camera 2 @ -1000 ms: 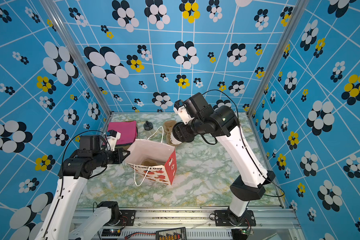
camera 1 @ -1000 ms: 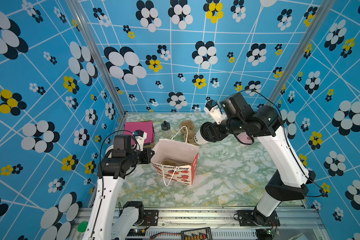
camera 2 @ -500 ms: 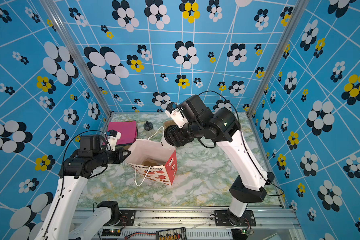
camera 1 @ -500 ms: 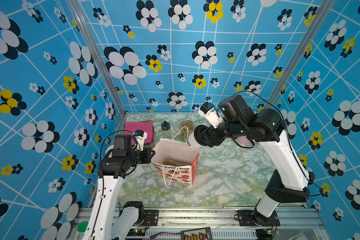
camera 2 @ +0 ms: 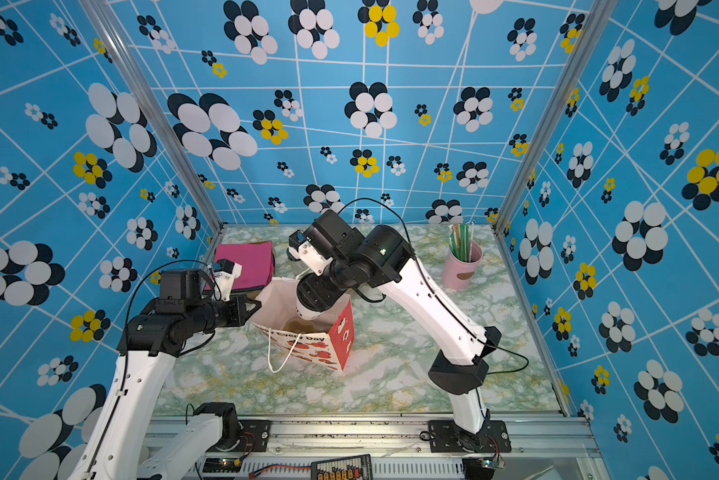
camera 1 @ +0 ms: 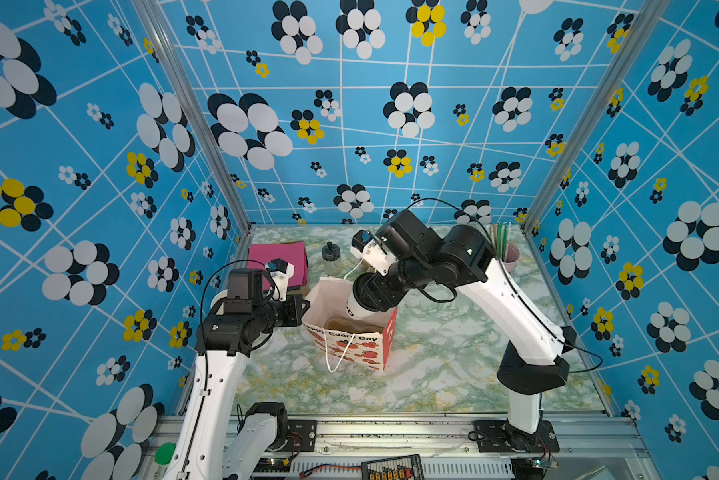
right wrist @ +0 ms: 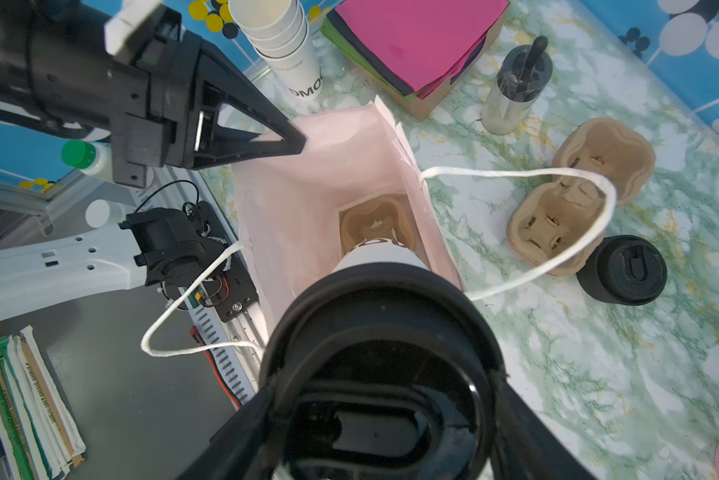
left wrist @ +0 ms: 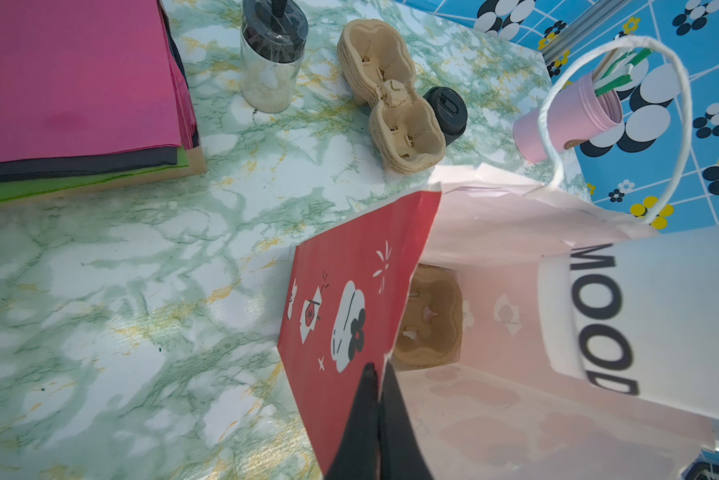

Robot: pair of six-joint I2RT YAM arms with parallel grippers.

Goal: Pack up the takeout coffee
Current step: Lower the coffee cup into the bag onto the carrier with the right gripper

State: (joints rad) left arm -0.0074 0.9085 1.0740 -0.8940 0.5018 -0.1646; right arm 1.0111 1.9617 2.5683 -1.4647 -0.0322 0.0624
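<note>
The takeout coffee (left wrist: 648, 316), a white paper cup with dark lettering and a black lid (right wrist: 382, 374), hangs tilted with its base inside the mouth of the paper bag (camera 1: 349, 345). My right gripper (right wrist: 380, 415) holds it near the lid, one finger on each side. In both top views the cup (camera 2: 308, 311) shows below the right gripper (camera 1: 370, 291). A brown cup carrier (right wrist: 374, 220) lies on the bag's bottom under the cup. My left gripper (left wrist: 376, 370) is shut on the bag's red side rim (left wrist: 349, 291) and holds it open.
A stack of lidless cups (right wrist: 283, 50) stands behind the left arm. On the far side are a pink napkin stack (camera 1: 277, 257), a glass jar (camera 1: 331, 259), stacked brown carriers (left wrist: 391, 95), black lids (left wrist: 447, 110) and a pink cup of straws (camera 2: 461, 262).
My right gripper has carried the cup left and down from beside the bag to its mouth. The left arm and the bag have stayed put.
</note>
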